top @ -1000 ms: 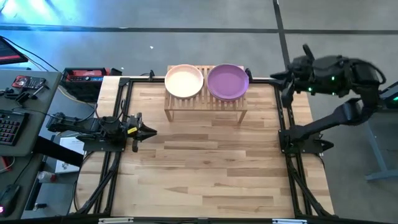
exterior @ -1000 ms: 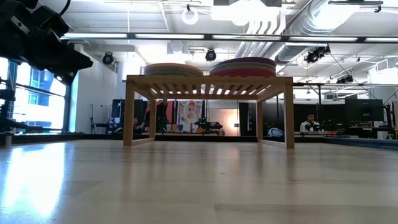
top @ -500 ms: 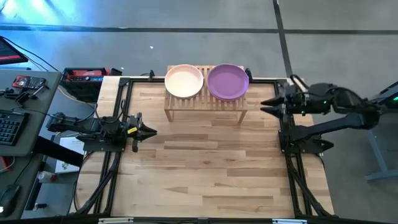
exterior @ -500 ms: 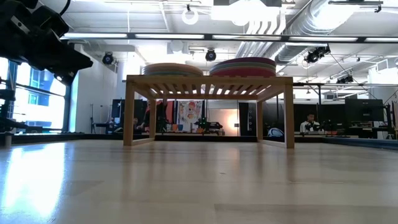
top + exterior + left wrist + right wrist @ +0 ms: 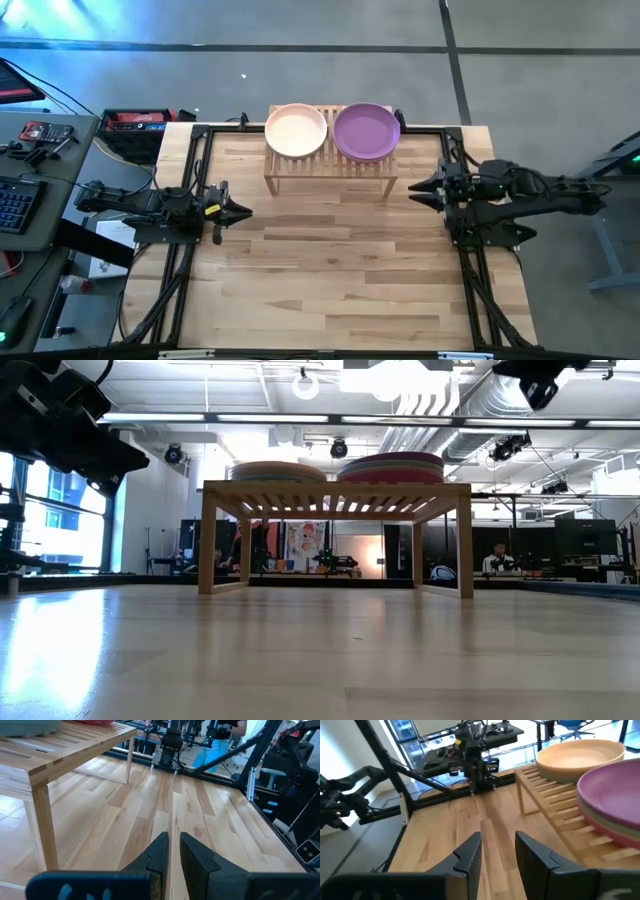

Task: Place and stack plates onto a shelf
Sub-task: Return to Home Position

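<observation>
The shelf [image 5: 330, 165] stands at the table's far edge on its short legs. Two stacks of plates rest on its slatted top: one with a peach plate [image 5: 296, 130] uppermost on the left, one with a purple plate [image 5: 366, 132] uppermost on the right. The low view shows both stacks [image 5: 338, 467] edge-on. My left gripper [image 5: 240, 211] rests level at the table's left edge, a narrow gap between its fingertips [image 5: 173, 840], nothing in it. My right gripper [image 5: 418, 188] hangs level at the right edge, open [image 5: 497, 842], empty, pointing across the table near the shelf's right end.
Black frame rails [image 5: 462, 270] run along both sides of the wooden table [image 5: 330, 270]. The tabletop in front of the shelf is bare wood. A desk with a keyboard and tools [image 5: 30, 150] stands beyond the left edge.
My right gripper has come down from high over the table's far right corner, moving toward the near edge and a little leftward, as its arm folds in. It has turned a little, is now nearly level and now shows at the low view's top right. Its gap looks unchanged.
</observation>
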Available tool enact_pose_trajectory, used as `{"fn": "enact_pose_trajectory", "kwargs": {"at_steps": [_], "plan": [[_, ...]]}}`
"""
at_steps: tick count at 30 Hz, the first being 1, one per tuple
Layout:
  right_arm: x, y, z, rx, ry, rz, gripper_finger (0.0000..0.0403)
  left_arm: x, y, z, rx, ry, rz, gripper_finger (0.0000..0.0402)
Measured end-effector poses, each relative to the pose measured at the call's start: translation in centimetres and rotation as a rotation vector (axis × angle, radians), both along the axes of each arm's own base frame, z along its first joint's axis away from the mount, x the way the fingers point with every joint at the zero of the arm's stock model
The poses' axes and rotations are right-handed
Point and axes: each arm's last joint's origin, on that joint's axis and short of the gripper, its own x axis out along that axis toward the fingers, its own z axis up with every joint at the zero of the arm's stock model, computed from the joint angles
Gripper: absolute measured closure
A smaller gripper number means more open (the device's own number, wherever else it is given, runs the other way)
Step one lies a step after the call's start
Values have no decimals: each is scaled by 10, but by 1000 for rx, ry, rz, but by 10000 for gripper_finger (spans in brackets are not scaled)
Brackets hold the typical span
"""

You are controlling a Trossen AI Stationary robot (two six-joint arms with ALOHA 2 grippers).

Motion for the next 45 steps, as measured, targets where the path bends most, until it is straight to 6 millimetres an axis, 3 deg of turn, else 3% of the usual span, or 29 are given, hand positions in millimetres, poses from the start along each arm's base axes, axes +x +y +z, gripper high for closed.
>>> {"fn": "enact_pose_trajectory", "kwargs": {"at_steps": [13,29,34,45], "plan": [[-12,0,-64,13,-141,34,302,0,0,0,5,-4,-1,367],[-12,1,-131,89,-275,70,302,0,0,0,232,5,-42,367],[-9,2,-142,100,-305,73,302,0,0,0,285,7,-52,367],[-8,1,-144,84,-284,57,302,0,0,0,352,12,-64,367]]}}
